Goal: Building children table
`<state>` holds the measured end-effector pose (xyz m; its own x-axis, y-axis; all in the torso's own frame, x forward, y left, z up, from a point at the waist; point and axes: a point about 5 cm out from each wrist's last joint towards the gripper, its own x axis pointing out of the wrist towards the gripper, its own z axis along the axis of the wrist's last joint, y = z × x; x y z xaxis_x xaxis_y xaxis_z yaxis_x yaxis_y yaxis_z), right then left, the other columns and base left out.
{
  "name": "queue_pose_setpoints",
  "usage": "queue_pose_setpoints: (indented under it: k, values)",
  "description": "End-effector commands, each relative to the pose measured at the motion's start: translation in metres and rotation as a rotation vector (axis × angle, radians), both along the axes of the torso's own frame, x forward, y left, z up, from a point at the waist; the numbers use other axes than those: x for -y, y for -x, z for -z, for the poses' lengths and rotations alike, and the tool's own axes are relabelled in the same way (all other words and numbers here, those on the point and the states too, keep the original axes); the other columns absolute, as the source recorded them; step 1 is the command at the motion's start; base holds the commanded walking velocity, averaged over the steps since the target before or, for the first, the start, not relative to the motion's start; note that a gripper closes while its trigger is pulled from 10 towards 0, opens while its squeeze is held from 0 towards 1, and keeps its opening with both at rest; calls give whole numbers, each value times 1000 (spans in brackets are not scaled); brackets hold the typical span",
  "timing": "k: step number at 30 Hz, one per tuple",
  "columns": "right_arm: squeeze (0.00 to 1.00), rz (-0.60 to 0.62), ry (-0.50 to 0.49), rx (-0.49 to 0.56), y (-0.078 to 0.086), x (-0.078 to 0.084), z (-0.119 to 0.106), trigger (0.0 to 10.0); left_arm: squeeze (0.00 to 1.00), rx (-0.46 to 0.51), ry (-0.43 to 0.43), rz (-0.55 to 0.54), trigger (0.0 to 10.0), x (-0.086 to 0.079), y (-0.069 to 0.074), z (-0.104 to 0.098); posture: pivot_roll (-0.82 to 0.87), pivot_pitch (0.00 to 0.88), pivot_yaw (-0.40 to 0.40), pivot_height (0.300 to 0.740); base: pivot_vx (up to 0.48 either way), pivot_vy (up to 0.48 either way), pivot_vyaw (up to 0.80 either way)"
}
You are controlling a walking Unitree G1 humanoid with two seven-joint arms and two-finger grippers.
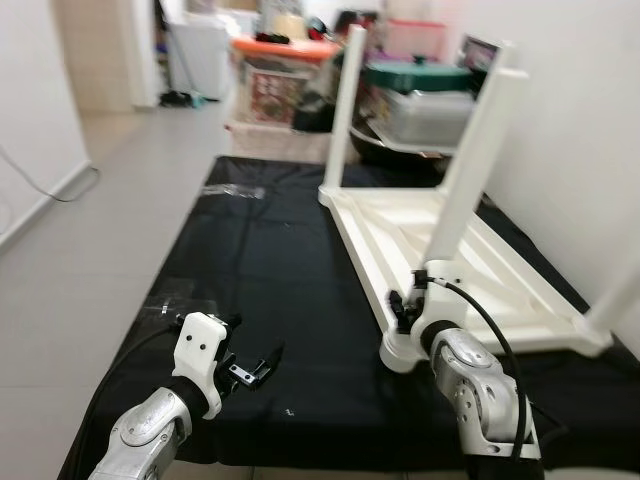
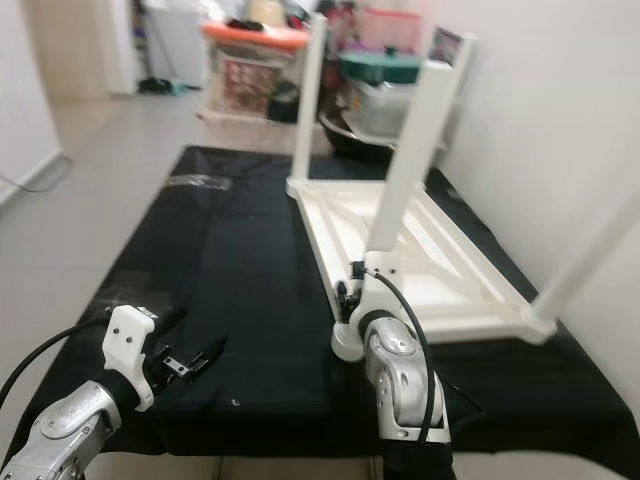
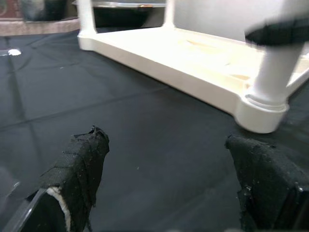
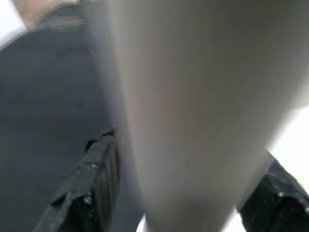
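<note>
A white children's table (image 1: pixel 385 215) lies upside down on a black cloth (image 1: pixel 260 260), its legs pointing up. My right gripper (image 1: pixel 418 300) is at the nearest corner, open around the base of the near leg (image 1: pixel 465 170), just above its socket (image 1: pixel 398 352). In the right wrist view the leg (image 4: pixel 193 96) sits between the two black fingers (image 4: pixel 94 188). A second leg (image 1: pixel 345 100) stands at the far corner, and a third (image 1: pixel 622 290) at the right. My left gripper (image 1: pixel 255 345) hovers open and empty over the cloth, left of the table; its fingertips (image 3: pixel 89 150) are spread wide.
Stacked storage boxes (image 1: pixel 280 75), a lidded pot (image 1: pixel 415 75) and a dark pan stand behind the cloth. A white wall runs close along the right. Grey tiled floor (image 1: pixel 100 230) lies to the left, with a cable near the wall. Clear plastic wrap (image 1: pixel 235 190) lies on the cloth's far left.
</note>
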<state>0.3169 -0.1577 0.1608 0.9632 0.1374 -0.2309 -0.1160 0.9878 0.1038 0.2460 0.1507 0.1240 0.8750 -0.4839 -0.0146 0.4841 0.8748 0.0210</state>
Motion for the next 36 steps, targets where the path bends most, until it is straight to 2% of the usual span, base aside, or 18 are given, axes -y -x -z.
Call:
queue_pose_setpoints:
  k: [1, 2, 4, 6, 15, 16, 17, 18, 19, 21, 23, 24, 25, 26, 28, 31, 32, 36]
  values:
    - [0, -71, -46, 82, -6, 0, -19, 10000, 0, -9, -2, 4, 10000, -1, 1, 3, 81, 0, -108, 740, 0, 0, 0]
    - [0, -71, -46, 82, -6, 0, -19, 10000, 0, -9, -2, 4, 10000, -1, 1, 3, 81, 0, -108, 740, 0, 0, 0]
    - [0, -402, -226, 207, -1, -2, -44, 10000, 0, -7, 2, -4, 10000, -2, 0, 3, 86, 0, -111, 740, 0, 0, 0]
    - [0, -625, -206, 278, 1, -5, -53, 10000, 0, -4, 6, -5, 10000, -1, 0, 2, 98, 0, -121, 740, 0, 0, 0]
    - [0, -910, -94, 300, -5, -34, -44, 10000, 0, 5, 8, -10, 10000, 1, -2, 0, 120, 0, -139, 740, 0, 0, 0]
    - [0, -955, -96, 294, -3, -40, -40, 2627, 0, 3, 7, -9, 10000, 1, 0, 1, 120, 0, -143, 740, 0, 0, 0]
    - [0, -975, -104, 285, -3, -45, -37, 0, 0, 1, 5, -7, 10000, 2, 1, 2, 121, 0, -145, 740, 0, 0, 0]
    - [0, -936, -88, 267, -7, -47, -32, 0, 0, 0, 4, -8, 10000, 2, 2, 2, 125, 0, -147, 740, 0, 0, 0]
    - [0, -749, -19, 212, -23, -46, -25, 0, 0, 0, 7, -12, 10000, 1, 3, 2, 127, 0, -144, 740, 0, 0, 0]
    - [0, -532, 74, 158, -39, -42, -18, 0, 0, 0, 10, -17, 10000, 0, 3, 1, 127, 0, -144, 740, 0, 0, 0]
    - [0, -111, 142, 21, -54, -11, -4, 0, 0, -3, 11, -18, 10000, -1, 5, 1, 119, 0, -140, 740, 0, 0, 0]
    - [0, 242, 186, -89, -51, 22, 11, 0, 0, -9, 7, -17, 10000, -2, 7, 3, 110, 0, -139, 740, 0, 0, 0]
    - [0, 242, 186, -89, -51, 22, 11, 0, 0, -9, 7, -17, 10000, -2, 7, 3, 110, 0, -139, 740, 0, 0, 0]
    - [0, 334, 195, -107, -46, 34, 15, 0, 0, -12, 4, -17, 10000, -2, 7, 4, 110, 0, -139, 740, 0, 0, 0]
    - [0, 455, 202, -125, -21, 48, 26, 0, 0, -13, 7, -20, 10000, -3, 8, 4, 106, 0, -132, 740, 0, 0, 0]
    - [0, 440, 141, -157, 1, 38, 34, 0, 0, -14, 14, -20, 10000, -2, 9, 3, 91, 0, -120, 740, 0, 0, 0]
    - [0, 354, 110, -118, 3, 25, 32, 10000, 0, -18, 13, -14, 10000, -1, 9, 3, 87, 0, -116, 740, 0, 0, 0]
    - [0, 200, 109, -11, 7, -1, 21, 10000, 0, -25, 10, -4, 10000, 1, 10, 5, 82, 0, -114, 740, 0, 0, 0]
